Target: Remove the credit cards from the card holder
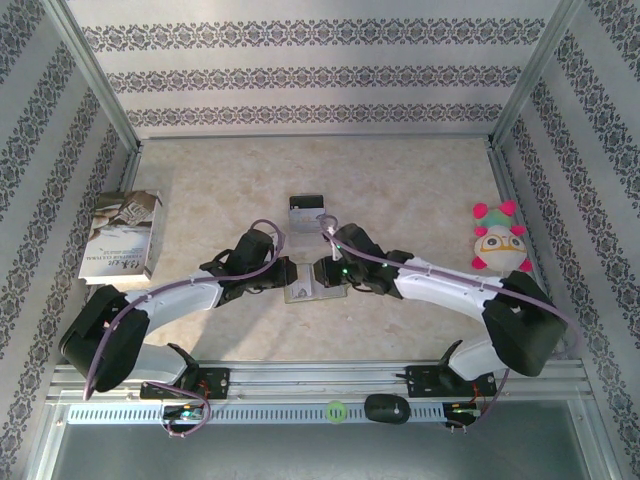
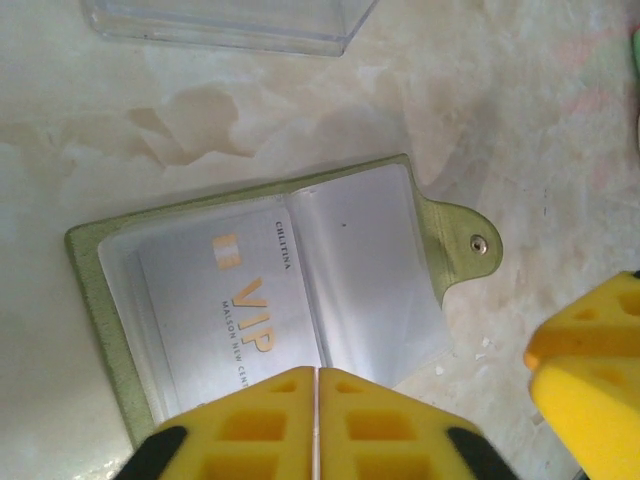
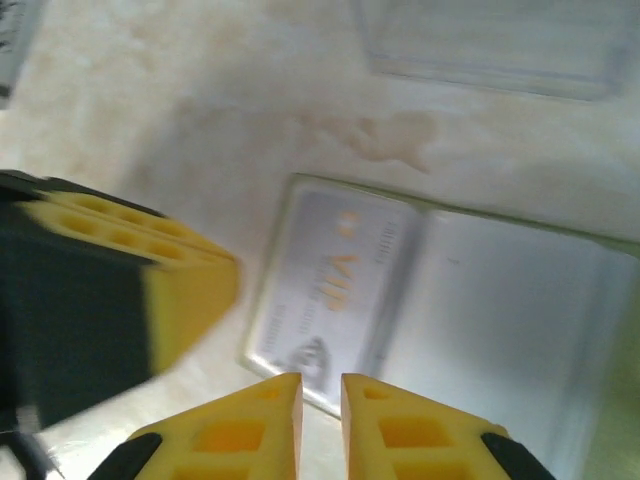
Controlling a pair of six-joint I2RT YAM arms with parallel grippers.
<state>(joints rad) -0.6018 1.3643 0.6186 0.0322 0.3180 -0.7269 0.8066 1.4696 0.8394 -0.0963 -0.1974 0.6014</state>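
The card holder (image 2: pixel 452 232) lies open on the table, olive rim and snap tab showing, clear pockets up. A pale credit card (image 2: pixel 225 315) with gold "VIP" print sits in its left pocket. My left gripper (image 2: pixel 317 372) is shut, its tips over the holder's near edge at the fold; nothing shows between them. My right gripper (image 3: pixel 321 380) stands a narrow gap open at the printed card's (image 3: pixel 335 285) near edge, holding nothing. In the top view both grippers, left (image 1: pixel 290 276) and right (image 1: pixel 322 272), meet over the holder (image 1: pixel 304 291). Another card (image 1: pixel 305 208) with a black band lies behind them.
A printed booklet (image 1: pixel 121 235) lies at the far left. A plush toy (image 1: pixel 497 238) sits at the right near the wall. A clear flat rectangular piece (image 2: pixel 230 22) lies just beyond the holder. Patterned walls enclose the table on three sides.
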